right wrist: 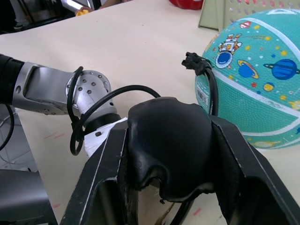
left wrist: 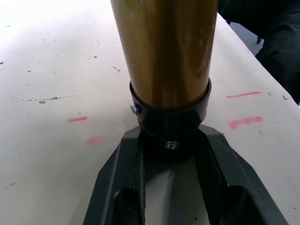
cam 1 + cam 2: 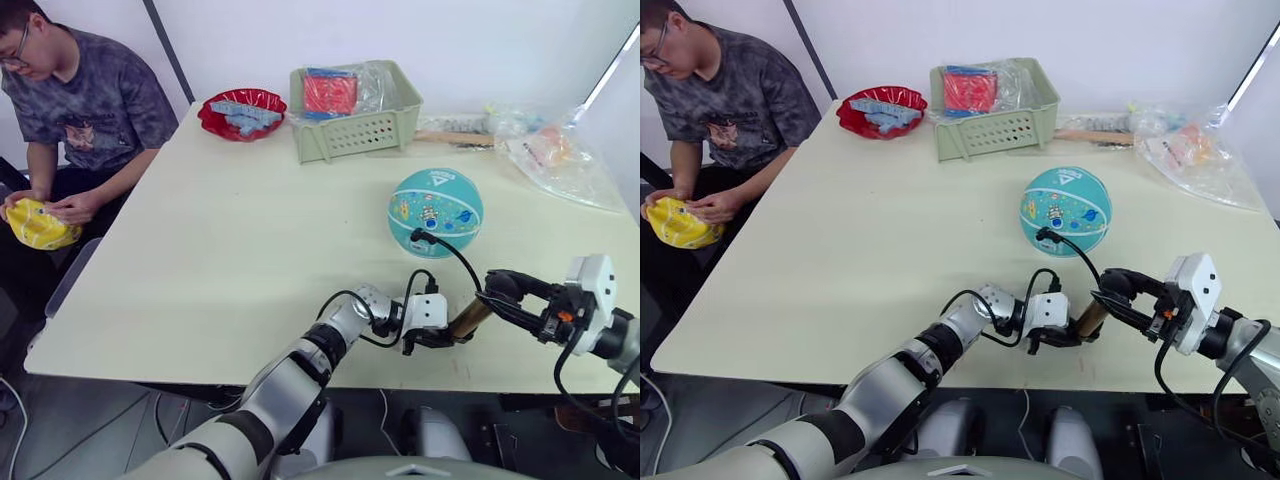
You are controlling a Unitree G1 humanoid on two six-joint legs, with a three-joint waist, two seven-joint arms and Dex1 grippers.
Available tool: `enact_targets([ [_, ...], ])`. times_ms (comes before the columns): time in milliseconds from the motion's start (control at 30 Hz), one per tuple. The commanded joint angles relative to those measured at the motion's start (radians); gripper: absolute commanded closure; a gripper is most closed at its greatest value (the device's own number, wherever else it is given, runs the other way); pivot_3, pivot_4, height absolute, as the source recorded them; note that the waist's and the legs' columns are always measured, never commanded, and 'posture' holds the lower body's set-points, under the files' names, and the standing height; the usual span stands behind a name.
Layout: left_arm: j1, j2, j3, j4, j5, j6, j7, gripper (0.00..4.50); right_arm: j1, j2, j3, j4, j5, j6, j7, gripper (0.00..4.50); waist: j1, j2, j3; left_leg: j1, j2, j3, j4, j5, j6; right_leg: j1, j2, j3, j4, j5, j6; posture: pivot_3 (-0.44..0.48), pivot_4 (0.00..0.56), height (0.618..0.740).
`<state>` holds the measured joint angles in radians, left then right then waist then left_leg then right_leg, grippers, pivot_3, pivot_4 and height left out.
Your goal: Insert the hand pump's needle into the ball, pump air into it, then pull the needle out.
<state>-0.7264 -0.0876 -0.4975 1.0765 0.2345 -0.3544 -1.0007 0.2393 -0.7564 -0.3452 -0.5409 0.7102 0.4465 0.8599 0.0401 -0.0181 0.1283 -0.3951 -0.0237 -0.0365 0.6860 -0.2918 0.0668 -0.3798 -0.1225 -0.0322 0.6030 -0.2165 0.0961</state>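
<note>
Right, I have the left gripper [image 3: 440, 338] clamped on the pump [image 3: 468, 320] tube and the right gripper [image 3: 497, 293] closed round its black handle; the hose fitting sits against the ball [image 3: 435, 211] mid-table, so pumping looks underway, with pulling the needle out left.

No word, brand name or number can be read anywhere; the only sign is a white triangle logo on the upper part of the teal ball [image 3: 435, 212], and the small white lettering under it is too small to read.
</note>
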Motion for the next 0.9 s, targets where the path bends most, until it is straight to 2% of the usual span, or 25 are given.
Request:
enact_targets([
  [33, 0.046, 0.037, -0.044, 0.089, 0.074, 0.055, 0.005, 3.40, -0.037, -0.065, -0.182, -0.113, 0.201, 0.074, -0.015, 2.88, 0.001, 0.003, 0.003, -0.001, -0.001, 0.000, 0.000, 0.000, 0.000, 0.000, -0.001, 0.000, 0.000, 0.000, 0.000, 0.000, 0.150, 0.738],
  [200, 0.046, 0.031, -0.046, 0.092, 0.076, 0.054, 0.006, 3.40, -0.083, -0.145, -0.347, -0.117, 0.360, 0.157, -0.049, 2.88, 0.001, 0.002, 0.005, -0.001, 0.000, 0.000, 0.000, 0.000, 0.000, 0.000, -0.001, 0.000, 0.000, 0.000, 0.000, 0.000, 0.150, 0.738],
  [500, 0.042, 0.028, -0.047, 0.096, 0.076, 0.053, 0.004, 3.40, -0.174, -0.268, -0.525, -0.060, 0.579, 0.282, -0.131, 2.88, 0.002, 0.002, 0.008, -0.002, -0.001, 0.001, 0.001, 0.000, 0.000, 0.000, -0.002, 0.000, -0.001, 0.000, 0.000, 0.000, 0.150, 0.738],
  [667, 0.041, 0.031, -0.047, 0.097, 0.077, 0.052, 0.001, 3.40, -0.173, -0.274, -0.525, -0.066, 0.571, 0.309, -0.129, 2.88, 0.003, 0.002, 0.008, -0.003, -0.001, 0.001, 0.000, 0.000, 0.000, 0.000, -0.002, 0.000, -0.001, 0.000, 0.000, 0.000, 0.150, 0.738],
  [900, 0.042, 0.033, -0.048, 0.095, 0.078, 0.051, 0.001, 3.40, -0.087, -0.176, -0.378, -0.111, 0.421, 0.259, -0.089, 2.88, 0.002, -0.001, 0.007, -0.002, -0.001, 0.001, 0.000, 0.000, 0.000, 0.000, -0.002, 0.000, -0.001, 0.000, 0.000, 0.000, 0.150, 0.738],
])
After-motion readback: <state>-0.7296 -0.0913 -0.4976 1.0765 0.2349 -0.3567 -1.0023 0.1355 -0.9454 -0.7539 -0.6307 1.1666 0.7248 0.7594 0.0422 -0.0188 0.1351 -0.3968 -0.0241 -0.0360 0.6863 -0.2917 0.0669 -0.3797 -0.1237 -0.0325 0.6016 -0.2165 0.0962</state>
